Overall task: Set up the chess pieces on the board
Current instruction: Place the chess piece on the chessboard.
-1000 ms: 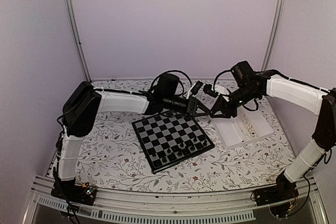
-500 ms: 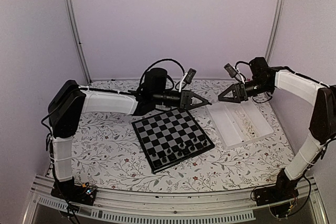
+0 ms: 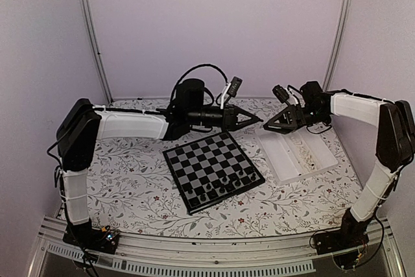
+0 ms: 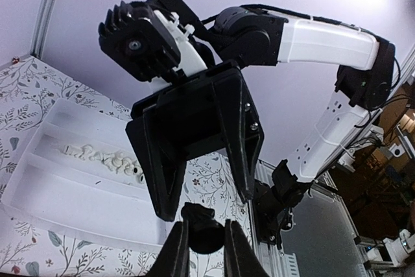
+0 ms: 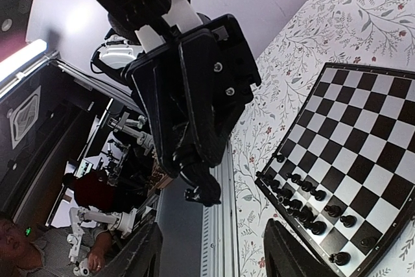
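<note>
My left gripper (image 3: 255, 120) hangs in the air beyond the far corner of the board (image 3: 201, 160), shut on a small black chess piece (image 4: 202, 231). Facing it tip to tip is my right gripper (image 3: 268, 127), open, with nothing between its fingers (image 5: 144, 251). In the right wrist view the held piece (image 5: 206, 194) shows at the tip of the left gripper (image 5: 194, 180). Several black chess pieces (image 3: 224, 186) stand in the board's two near rows. Cream-white chess pieces (image 4: 104, 159) lie in the white tray (image 3: 285, 160).
The tray sits right of the board on the floral cloth (image 3: 136, 186). Two metal posts (image 3: 91, 30) rise at the back corners. A metal rail (image 3: 214, 251) with the arm bases runs along the near edge.
A second ago both grippers met low at the board's far corner. They have since risen and drawn apart; the right jaws opened, and the black piece stayed in the left gripper.
</note>
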